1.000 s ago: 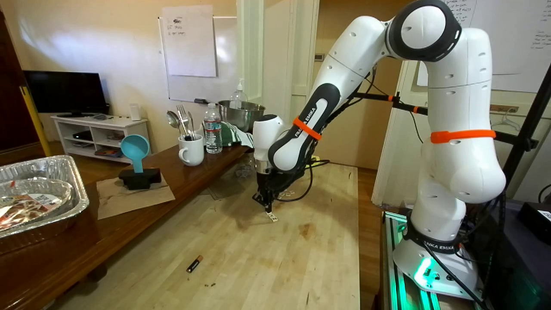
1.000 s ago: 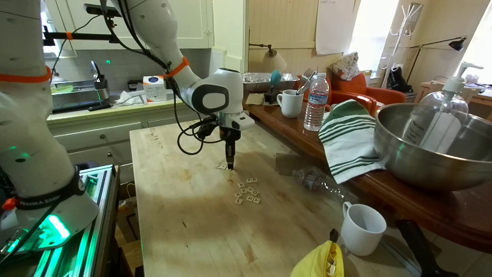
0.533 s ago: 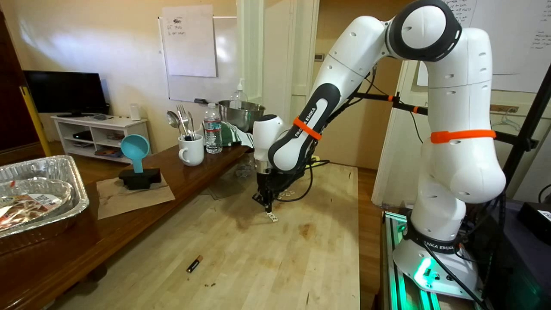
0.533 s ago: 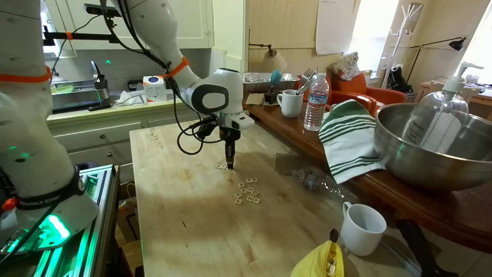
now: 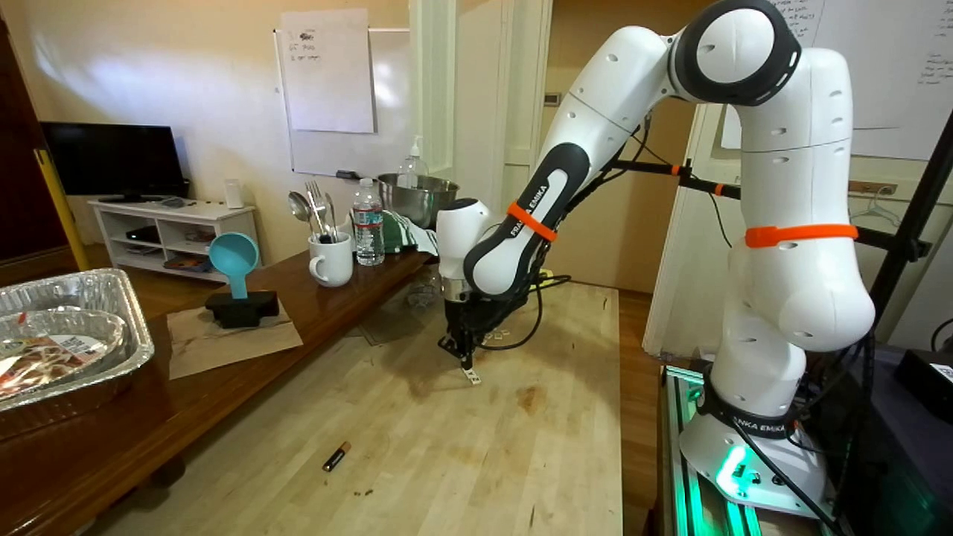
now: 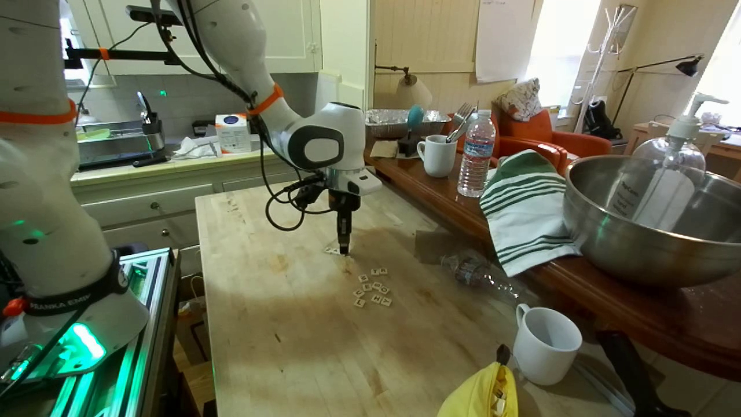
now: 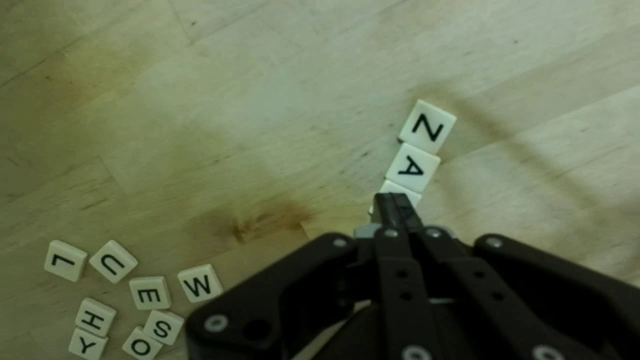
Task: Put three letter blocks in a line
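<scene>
Gripper (image 7: 392, 199) closed, both tips together, nothing seen between them; we read it as a pusher, not a grasp. The tips cover part of the third block (image 7: 392, 188), which appears to butt against the A block (image 7: 413, 168), with the Z block (image 7: 427, 127) beyond; the three run as one row on the pale table (image 6: 272, 347). Whether we are touching the third block or just above it, we cannot tell; its letter is hidden. The Z sits slightly out of step with the A, so we judge the row nearly done, a trimming nudge at most remaining. For it we want the closed tips off the top face and set low against a flank: along the row to close a gap, square to it to true up the Z, lightly and at mid-face, since a corner push would likely spin a block and weight from above could drag its neighbour. Room: bare wood shows on both long sides of the row; the loose letter blocks (image 7: 149, 293) lie well apart, lower left in the wrist view. The table's edge toward the robot base (image 6: 110, 319) and the dark wood counter (image 5: 186, 402) opposite both stand well off; we should rise before crossing to the loose ones.
</scene>
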You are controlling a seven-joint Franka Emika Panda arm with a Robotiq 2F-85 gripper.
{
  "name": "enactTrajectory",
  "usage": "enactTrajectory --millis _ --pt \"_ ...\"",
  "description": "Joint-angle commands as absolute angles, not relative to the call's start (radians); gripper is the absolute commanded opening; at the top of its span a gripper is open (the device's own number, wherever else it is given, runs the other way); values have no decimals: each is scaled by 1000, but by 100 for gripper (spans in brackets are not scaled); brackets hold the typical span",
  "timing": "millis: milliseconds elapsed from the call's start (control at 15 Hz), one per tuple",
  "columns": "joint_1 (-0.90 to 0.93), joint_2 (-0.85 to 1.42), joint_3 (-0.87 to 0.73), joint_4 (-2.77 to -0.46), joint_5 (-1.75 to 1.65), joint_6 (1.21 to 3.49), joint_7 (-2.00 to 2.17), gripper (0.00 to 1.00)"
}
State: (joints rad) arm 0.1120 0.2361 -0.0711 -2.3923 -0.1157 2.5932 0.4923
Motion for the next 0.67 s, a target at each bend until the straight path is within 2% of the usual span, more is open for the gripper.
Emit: enactTrajectory --millis 0,600 --pt "117 251 -57 -2431 -103 2557 490 0" --pt "114 226 -60 -2436 -112 2599 505 0"
